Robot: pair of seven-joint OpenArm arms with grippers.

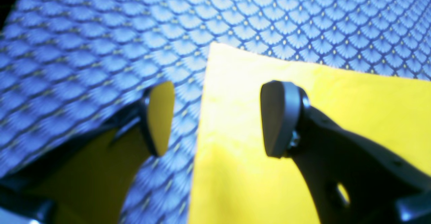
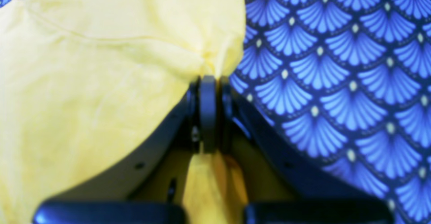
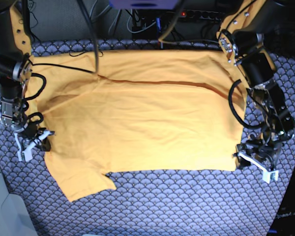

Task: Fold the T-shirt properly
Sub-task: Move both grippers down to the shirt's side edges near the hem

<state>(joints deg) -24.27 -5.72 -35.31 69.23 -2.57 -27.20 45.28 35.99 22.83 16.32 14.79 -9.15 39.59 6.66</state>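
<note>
The yellow-orange T-shirt (image 3: 137,123) lies spread flat on the blue-grey scale-patterned cloth (image 3: 187,201), with one sleeve (image 3: 81,182) pointing toward the front left. My right gripper (image 2: 208,82) is shut on a bunched fold of the T-shirt (image 2: 84,92); in the base view this gripper (image 3: 37,142) is at the shirt's left edge, above the sleeve. My left gripper (image 1: 219,119) stands open over a corner of the T-shirt (image 1: 303,116), one finger over the shirt and the other over the cloth. In the base view it (image 3: 243,158) is at the shirt's front right corner.
The patterned cloth (image 1: 101,32) covers the whole work surface. Black cables (image 3: 96,44) trail over the shirt's back left part. More cables and a power strip (image 3: 201,14) lie behind the table. A pale surface (image 3: 0,206) borders the front left.
</note>
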